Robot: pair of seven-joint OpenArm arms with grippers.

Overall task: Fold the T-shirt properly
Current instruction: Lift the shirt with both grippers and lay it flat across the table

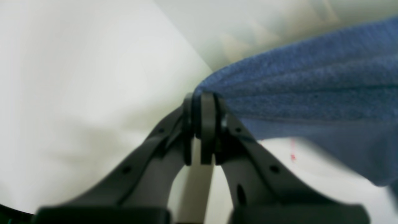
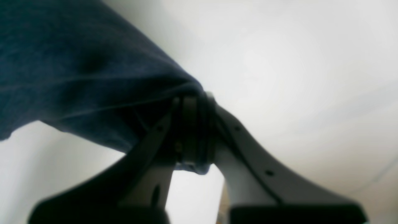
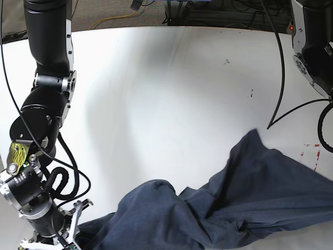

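Note:
The dark slate-blue T-shirt (image 3: 250,198) is held up in the air, bunched and stretched between my grippers over the near part of the white table (image 3: 171,94), from bottom left to the right edge. In the left wrist view, my left gripper (image 1: 203,102) is shut on a gathered edge of the T-shirt (image 1: 311,87), lifted off the table. My right gripper (image 2: 194,104) is shut on another bunched edge of the T-shirt (image 2: 77,77). In the base view the right gripper (image 3: 80,224) sits at the bottom left at the cloth's end. The left gripper is past that view's right edge. No lettering or tag shows.
The right arm's black column (image 3: 49,78) stands along the table's left side. The left arm (image 3: 315,47) and a hanging black cable (image 3: 281,67) are at the top right. Small red marks (image 3: 307,151) dot the table. Cables lie on the floor beyond the far edge.

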